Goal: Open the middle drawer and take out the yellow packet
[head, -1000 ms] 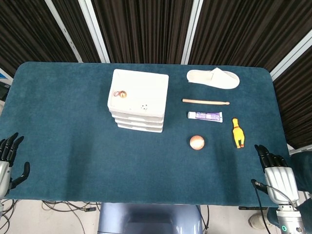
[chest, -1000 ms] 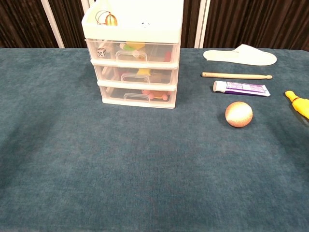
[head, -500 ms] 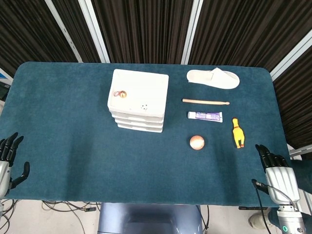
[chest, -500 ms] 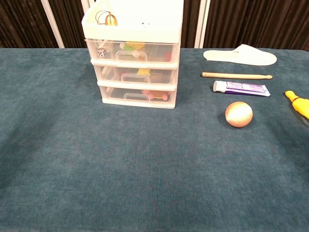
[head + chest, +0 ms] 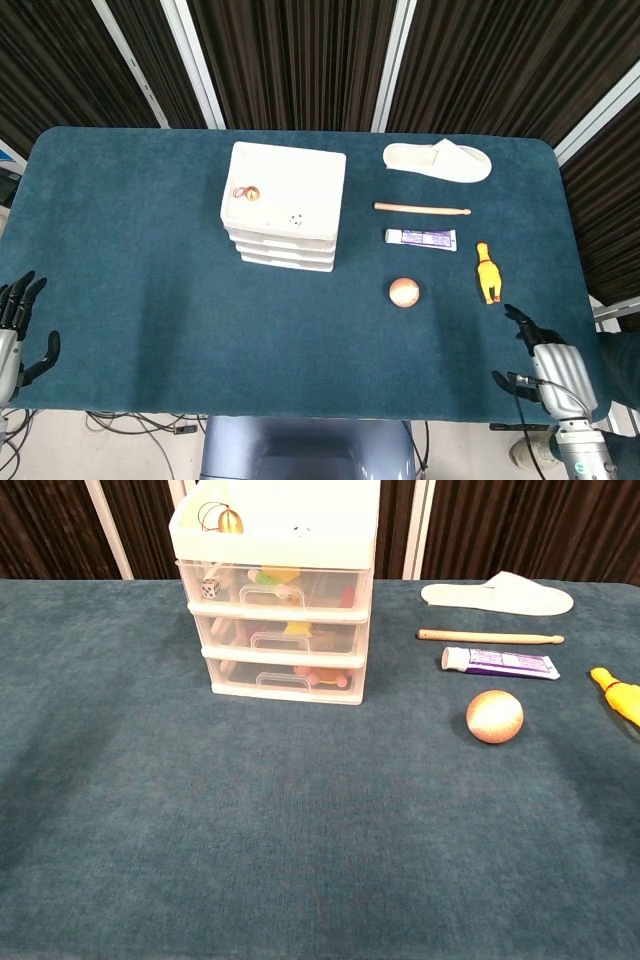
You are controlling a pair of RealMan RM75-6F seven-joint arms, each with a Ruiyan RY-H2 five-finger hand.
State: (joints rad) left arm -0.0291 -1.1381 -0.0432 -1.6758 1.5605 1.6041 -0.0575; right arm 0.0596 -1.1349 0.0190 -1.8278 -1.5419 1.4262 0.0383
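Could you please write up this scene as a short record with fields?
drawer unit: white three-drawer unit, all drawers closed
middle drawer: closed, something yellow visible inside
left robot hand: open, at the table's near left edge, holding nothing
right robot hand: open, at the near right edge
other items: slipper, wooden stick, tube, ball, yellow rubber chicken

A: Where does the head view sit?

B: High above, looking almost straight down on the whole counter [image 5: 150,300], its near edge at the bottom.

A: And the chest view?

B: Low and closer, facing forward across the counter, meeting the drawer unit [image 5: 285,620] front-on.

A: What do they share?

B: The drawer unit, the ball [image 5: 404,291] and the things right of it.
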